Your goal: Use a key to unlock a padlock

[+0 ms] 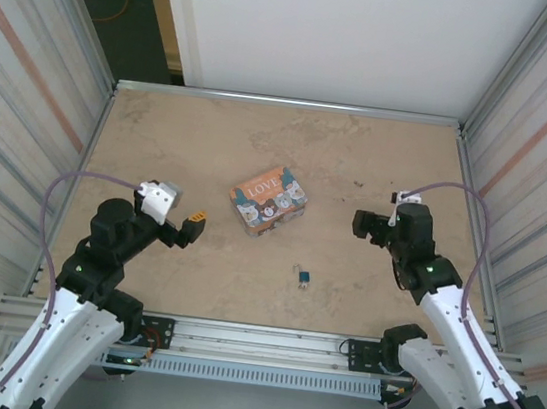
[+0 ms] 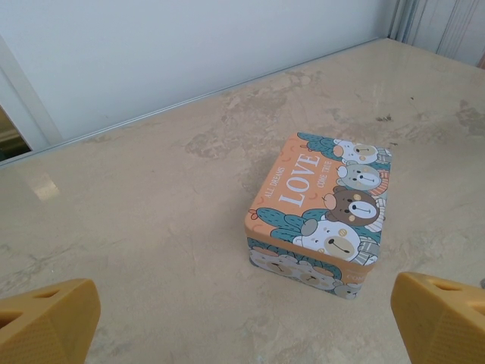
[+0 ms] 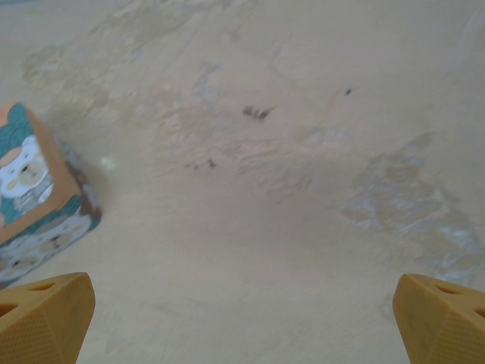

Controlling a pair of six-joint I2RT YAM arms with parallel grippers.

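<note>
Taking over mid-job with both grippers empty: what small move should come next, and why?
Probably bring the right gripper toward the near edge to hover over the padlock. Both grippers stand open and empty. The padlock lies free on the table, nearer the arms than the tin, and it sits closer to the right gripper than to the left gripper.

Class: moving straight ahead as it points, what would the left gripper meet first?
Probably the orange LOVE tin, lying ahead of the left gripper, slightly right of its centre line, though depth is unclear.
</note>
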